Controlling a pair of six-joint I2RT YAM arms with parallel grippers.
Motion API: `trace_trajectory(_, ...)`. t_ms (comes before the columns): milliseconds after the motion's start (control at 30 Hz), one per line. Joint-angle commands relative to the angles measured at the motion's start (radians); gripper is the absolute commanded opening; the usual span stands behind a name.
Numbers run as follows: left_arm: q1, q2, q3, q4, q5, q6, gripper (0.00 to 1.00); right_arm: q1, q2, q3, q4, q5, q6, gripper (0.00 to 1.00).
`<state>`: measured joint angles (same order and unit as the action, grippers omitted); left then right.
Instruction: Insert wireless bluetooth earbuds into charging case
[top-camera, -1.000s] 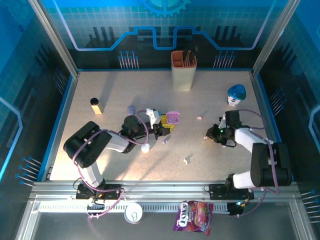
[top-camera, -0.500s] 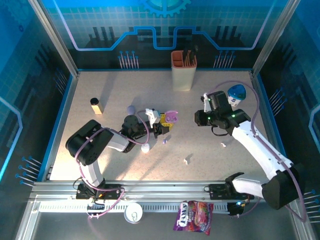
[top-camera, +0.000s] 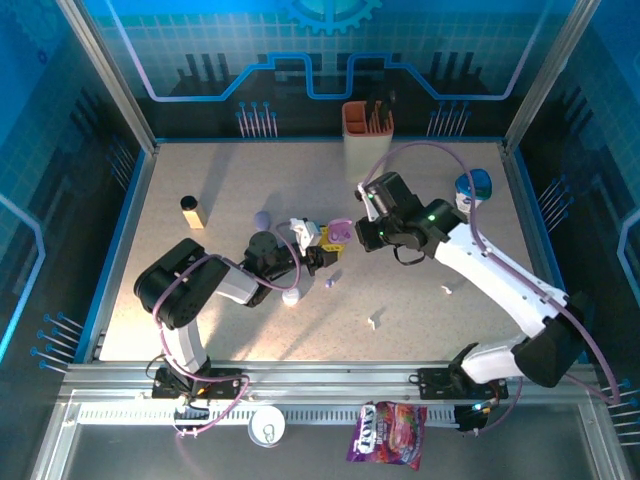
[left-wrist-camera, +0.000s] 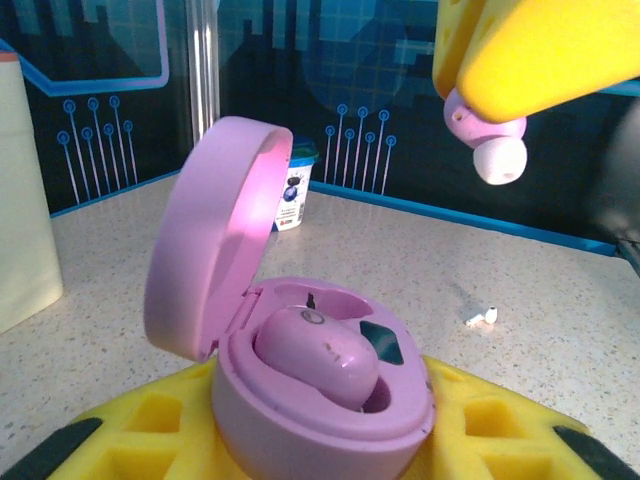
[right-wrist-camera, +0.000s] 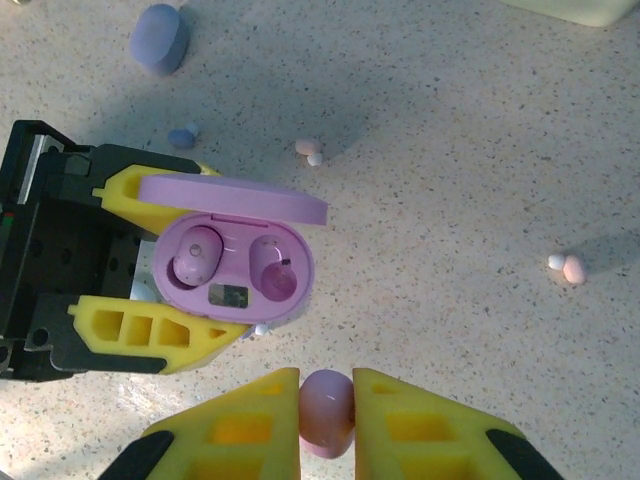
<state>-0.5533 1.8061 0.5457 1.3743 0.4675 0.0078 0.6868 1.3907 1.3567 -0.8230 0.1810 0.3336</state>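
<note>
My left gripper (top-camera: 327, 246) is shut on the open pink charging case (right-wrist-camera: 235, 265), its lid (left-wrist-camera: 215, 250) tilted back. One pink earbud (right-wrist-camera: 195, 255) sits in the case's left well; the right well (right-wrist-camera: 276, 278) is empty. My right gripper (right-wrist-camera: 326, 398) is shut on a second pink earbud (right-wrist-camera: 326, 420) and hovers just beside the case, a little above it. In the left wrist view that held earbud (left-wrist-camera: 490, 145) hangs under a yellow finger (left-wrist-camera: 540, 50) at the upper right. In the top view the right gripper (top-camera: 355, 232) is next to the case (top-camera: 342, 232).
Loose earbuds lie around: a pink one (right-wrist-camera: 308, 148), a pink-white one (right-wrist-camera: 567, 267), a purple one (top-camera: 328, 283) and a white one (top-camera: 447, 290). A lilac case (top-camera: 262, 218) and a white case (top-camera: 291, 296) flank the left arm. A beige holder (top-camera: 367, 140) and a blue-lidded jar (top-camera: 473, 190) stand behind.
The right arm has swung from the table's right side up and left to the case, earbud still between its fingers. The left arm and the case have stayed put.
</note>
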Motion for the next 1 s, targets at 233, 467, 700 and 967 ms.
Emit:
trace_trajectory(233, 0.005, -0.015, -0.05, 0.026, -0.023, 0.012, 0.32, 0.024, 0.096, 0.057, 0.039, 0.009, -0.043, 0.16)
trace_trajectory(467, 0.004, -0.02, -0.049, 0.027, -0.006, 0.0, 0.32, 0.023, 0.15, 0.061, 0.055, 0.003, -0.049, 0.16)
trace_trajectory(700, 0.004, -0.01, -0.043, 0.027, -0.001, -0.006, 0.32, 0.026, 0.19, 0.065, 0.062, -0.007, -0.047, 0.16)
trace_trajectory(967, 0.004, -0.005, -0.047, 0.027, -0.003, -0.003, 0.32, 0.033, 0.217, 0.078, 0.068, -0.018, -0.048, 0.16)
